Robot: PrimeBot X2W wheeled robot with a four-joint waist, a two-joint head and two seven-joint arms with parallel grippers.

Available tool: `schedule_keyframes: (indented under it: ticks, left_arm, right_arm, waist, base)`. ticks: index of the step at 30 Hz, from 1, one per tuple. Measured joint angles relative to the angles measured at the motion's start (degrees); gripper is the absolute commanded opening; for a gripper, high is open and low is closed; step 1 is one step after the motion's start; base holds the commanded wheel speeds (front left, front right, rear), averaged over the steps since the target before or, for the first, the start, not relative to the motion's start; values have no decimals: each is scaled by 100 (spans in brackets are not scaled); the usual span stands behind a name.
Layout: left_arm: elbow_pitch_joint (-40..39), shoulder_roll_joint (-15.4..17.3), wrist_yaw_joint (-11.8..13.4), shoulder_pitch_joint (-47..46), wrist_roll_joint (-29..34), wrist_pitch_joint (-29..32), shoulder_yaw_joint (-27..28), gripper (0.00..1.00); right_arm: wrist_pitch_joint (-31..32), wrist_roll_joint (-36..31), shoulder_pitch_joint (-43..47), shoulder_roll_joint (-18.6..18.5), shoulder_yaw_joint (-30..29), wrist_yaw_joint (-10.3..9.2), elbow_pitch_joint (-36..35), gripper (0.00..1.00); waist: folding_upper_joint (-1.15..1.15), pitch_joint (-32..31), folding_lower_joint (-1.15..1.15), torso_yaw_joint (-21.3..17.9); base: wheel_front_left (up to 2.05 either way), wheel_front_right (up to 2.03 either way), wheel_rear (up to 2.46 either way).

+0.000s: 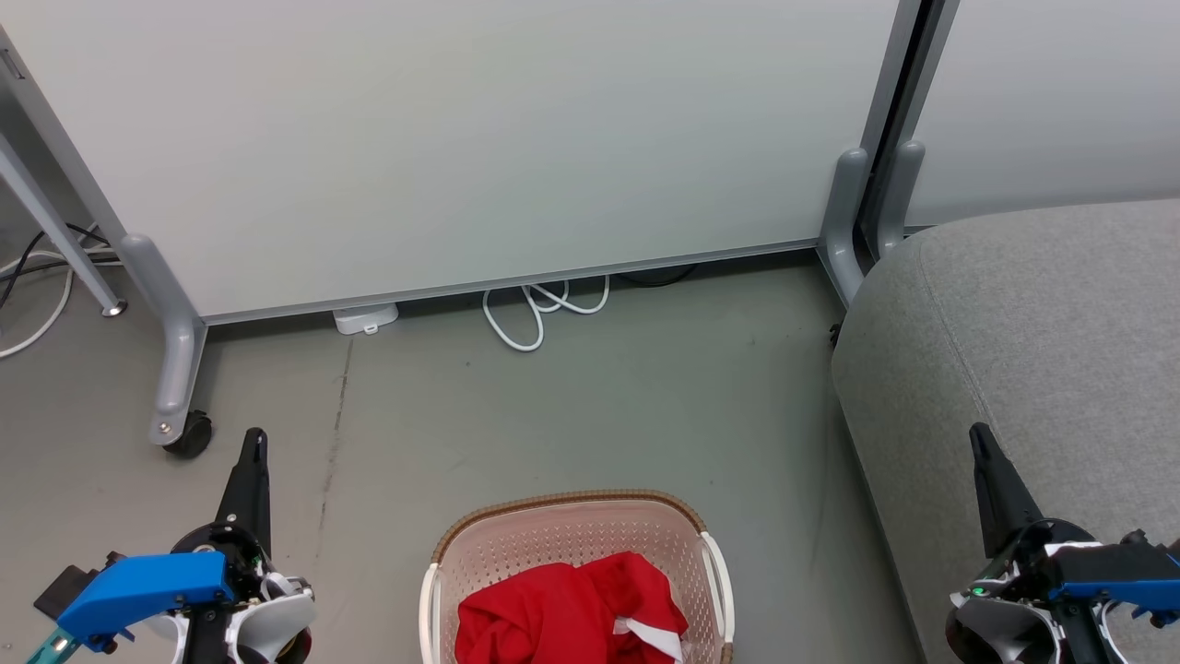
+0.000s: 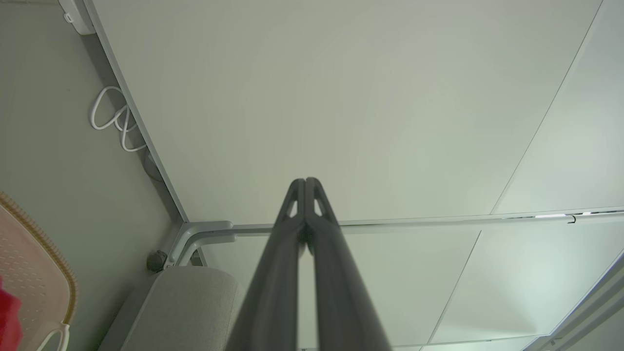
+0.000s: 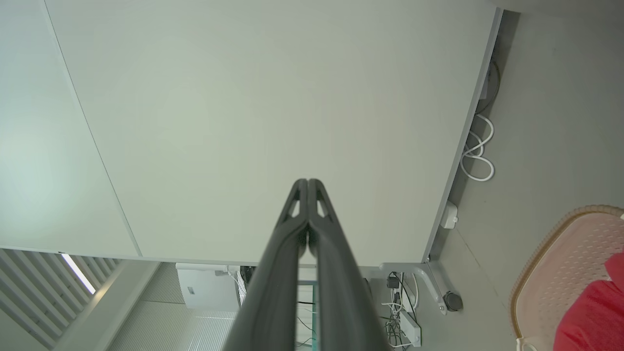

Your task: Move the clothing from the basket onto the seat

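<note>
The cream basket (image 1: 479, 544) with a brown woven rim sits on the floor at the bottom centre of the head view. Red clothing (image 1: 553, 613) with white trim lies bunched inside it. The light grey seat (image 1: 1032, 323) fills the right side. My left gripper (image 1: 255, 438) is shut and empty, left of the basket. My right gripper (image 1: 979, 433) is shut and empty, over the seat's front edge. In the left wrist view the shut gripper (image 2: 305, 181) points at a white panel, with the basket (image 2: 29, 263) and seat (image 2: 185, 307) low left. In the right wrist view the shut gripper (image 3: 308, 181) points at the panel, and the basket (image 3: 551, 273) with the clothing (image 3: 597, 312) sits at the lower right.
A white partition panel (image 1: 479, 138) on grey wheeled feet (image 1: 180, 406) stands behind the basket. A white cable loop (image 1: 539, 314) and a small white box (image 1: 366, 318) lie at its base. Grey floor (image 1: 572, 406) lies between the panel and the basket.
</note>
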Motion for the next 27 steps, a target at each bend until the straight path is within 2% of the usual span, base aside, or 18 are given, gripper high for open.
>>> schedule_keyframes:
  ticks: [18, 19, 27]
  left_arm:
    - [0, 0, 0, 0, 0, 0, 0, 0]
    - [0, 0, 0, 0, 0, 0, 0, 100]
    - [297, -71, 4, 349, 3, -68, -52, 100]
  right_arm:
    - [0, 0, 0, 0, 0, 0, 0, 0]
    - [0, 0, 0, 0, 0, 0, 0, 100]
    - [-63, -1, 298, 60, 59, -12, 269, 100]
  waist:
    - [0, 0, 0, 0]
    - [0, 0, 0, 0]
    - [0, -1, 0, 0]
  base:
    - [0, 0, 0]
    - [0, 0, 0]
    - [0, 0, 0]
